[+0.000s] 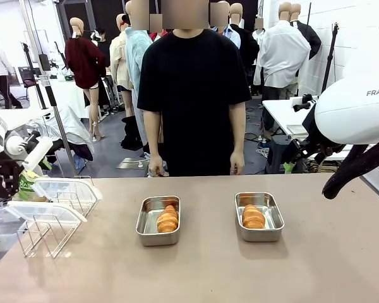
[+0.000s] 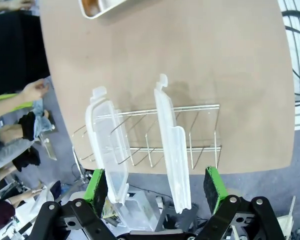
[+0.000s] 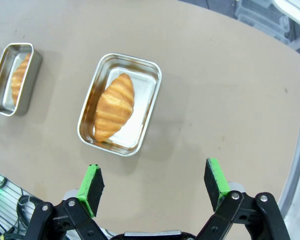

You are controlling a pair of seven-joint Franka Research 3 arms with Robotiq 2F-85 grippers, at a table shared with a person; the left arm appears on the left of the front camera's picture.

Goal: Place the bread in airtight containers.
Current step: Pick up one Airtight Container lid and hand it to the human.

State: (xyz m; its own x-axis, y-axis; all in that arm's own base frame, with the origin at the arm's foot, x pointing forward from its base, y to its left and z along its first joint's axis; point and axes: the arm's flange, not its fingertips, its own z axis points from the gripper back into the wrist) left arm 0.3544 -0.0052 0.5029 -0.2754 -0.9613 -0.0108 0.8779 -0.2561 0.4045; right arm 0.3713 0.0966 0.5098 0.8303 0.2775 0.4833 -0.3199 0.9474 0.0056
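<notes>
**Front view: one roll in each open tin, lids standing in the rack**

Across the middle of the table (image 1: pixel 196 271), side by side and well apart, sit the left tin (image 1: pixel 143 221) and the right tin (image 1: pixel 275 218). Both are uncovered, with a single roll lying inside each: the left roll (image 1: pixel 167 219) and the right roll (image 1: pixel 253 217). A person stands at the far edge, one hand (image 1: pixel 156 168) hanging low beside it. The wire rack (image 1: pixel 47 230) stands at the table's left edge.

The left wrist view looks down on that rack, where two clear lids stand on edge in separate slots: the first lid (image 2: pixel 107 142) and the second lid (image 2: pixel 172 150). The left claw (image 2: pixel 155 187) hovers over them with its jaws spread wide, holding nothing. The first lid's lower end overlaps one pad (image 2: pixel 96 186) in the picture, and whether they touch cannot be told. A tin corner is cut off at the top edge.

The right wrist view has the right claw (image 3: pixel 154 182) gaping empty above bare table, just beside the right tin. The left tin is cropped at the picture's edge.
</notes>
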